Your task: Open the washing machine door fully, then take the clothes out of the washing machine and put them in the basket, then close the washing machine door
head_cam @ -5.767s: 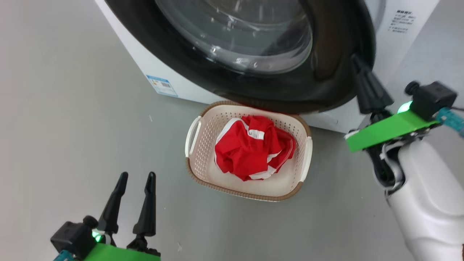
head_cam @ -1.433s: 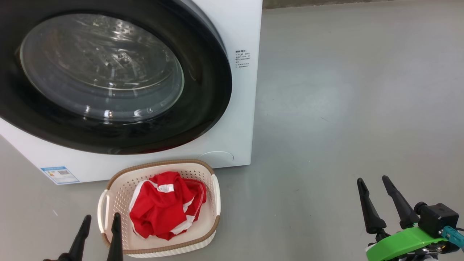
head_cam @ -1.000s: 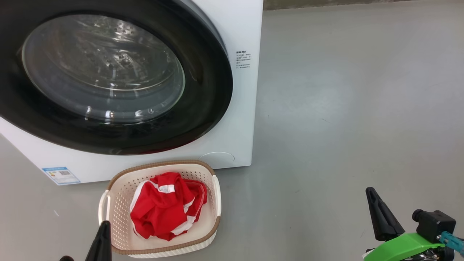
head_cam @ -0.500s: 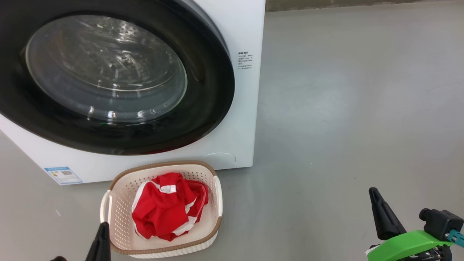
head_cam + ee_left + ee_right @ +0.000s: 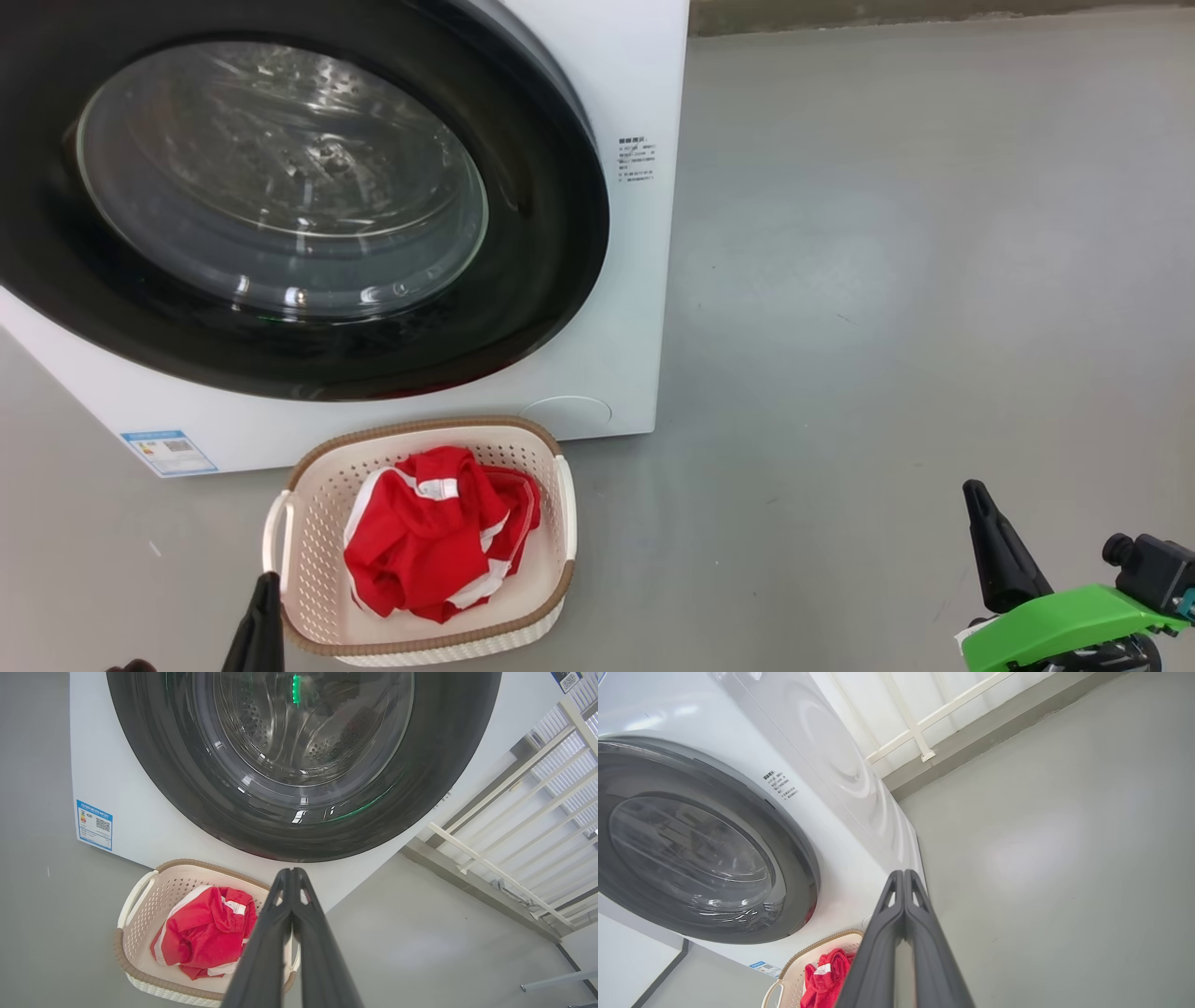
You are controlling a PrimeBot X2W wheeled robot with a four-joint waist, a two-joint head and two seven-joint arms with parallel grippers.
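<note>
Head view crops left claw — and washing machine door.

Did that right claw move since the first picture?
Yes. The right gripper has come away from the washing machine door; it is now over the floor, right of the washing machine.

There is one washing machine with one washing machine door and one blue label, one basket with two white handles, one heap of clothes whose garments cannot be counted apart, and two grippers, the left gripper and the right gripper.
</note>
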